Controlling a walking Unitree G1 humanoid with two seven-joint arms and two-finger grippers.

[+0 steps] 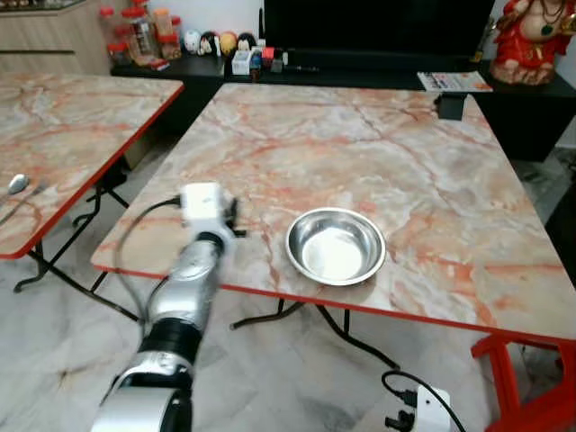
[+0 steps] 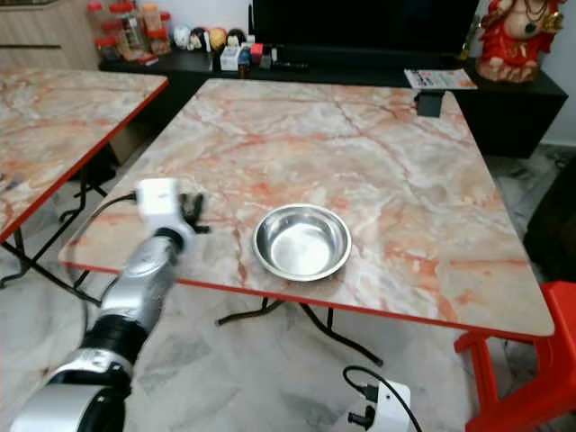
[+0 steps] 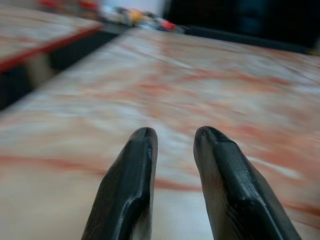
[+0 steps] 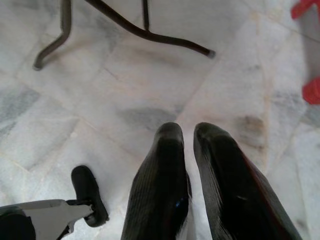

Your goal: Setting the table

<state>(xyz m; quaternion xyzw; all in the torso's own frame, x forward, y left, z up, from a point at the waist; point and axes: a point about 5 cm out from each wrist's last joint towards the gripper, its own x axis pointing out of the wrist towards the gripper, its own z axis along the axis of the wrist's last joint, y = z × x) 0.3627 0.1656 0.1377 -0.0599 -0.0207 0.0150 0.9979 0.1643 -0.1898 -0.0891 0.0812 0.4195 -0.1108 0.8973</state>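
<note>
On the far left of the head views a second marble-patterned table (image 1: 54,135) stands apart from the main one, with a spoon (image 1: 16,185) lying near its edge. The left end effector (image 3: 172,137) reaches over the near left corner of the main tabletop (image 1: 378,153), its two black fingers (image 3: 130,185) a narrow gap apart with nothing between them, held low above the bare marble. The steel bowl (image 1: 336,246) sits upright and empty to the right of that end effector, near it but not touching, close to the red front edge. At the far edge of the tabletop a small dark object (image 1: 450,105) stands, and behind it a magazine (image 1: 454,82) lies on a black cabinet; its print is too small to read, as are the labels on the jars (image 1: 135,31) at the back left. A red figurine (image 1: 531,40) stands at the back right. The right wrist view shows that the right end effector (image 4: 187,130) hangs over the marble floor (image 4: 100,100), fingers nearly together and empty, with table legs (image 4: 145,35) beyond.
</note>
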